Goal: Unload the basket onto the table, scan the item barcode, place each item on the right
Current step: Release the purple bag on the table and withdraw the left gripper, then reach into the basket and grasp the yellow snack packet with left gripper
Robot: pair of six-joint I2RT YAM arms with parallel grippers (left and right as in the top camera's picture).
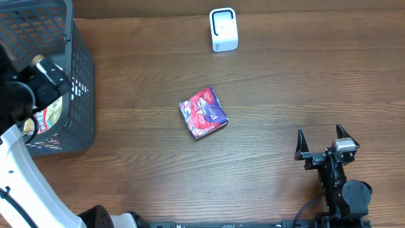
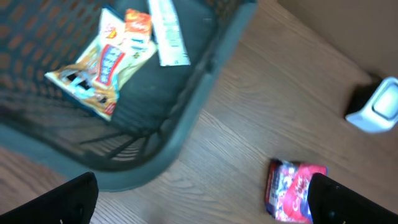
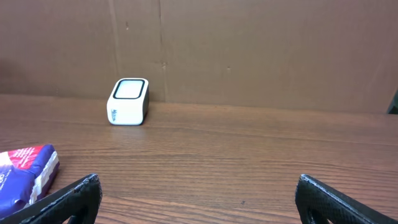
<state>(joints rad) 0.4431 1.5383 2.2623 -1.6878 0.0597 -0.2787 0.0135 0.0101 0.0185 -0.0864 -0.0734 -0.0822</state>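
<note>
The right pincer (image 1: 319,130) sits low near the front right corner of the table (image 1: 285,76), jaws wide open and holding nothing. The left pincer (image 2: 202,183) is also wide open and empty, hanging above the near rim of the basket (image 1: 85,95) at the table's left edge.

The packet (image 1: 202,113) lies flat about mid-table, turned slightly askew and well apart from both pincers. The scanner (image 1: 223,30) stands at the back edge, a little right of centre, with its window facing up and forward.

The step in hand looks like the reach for the packet, and nothing has been grasped yet. To do it well:
- Come down over the packet and line the jaws across its narrower span to match its skew.
- Close on the two side edges, not on the soft printed face.
- Lift it clear before turning it. No barcode shows on the upper side, so it probably lies underneath or on an edge and will have to be turned toward the scanner's window.
- Hold the packet close to the window without knocking the scanner, which is light and sits right at the back edge.

There is open table all round the packet, and between it and the scanner. The left arm has to clear the basket's rim and leave the packs (image 2: 102,62) inside alone. The right arm has an unobstructed path.
</note>
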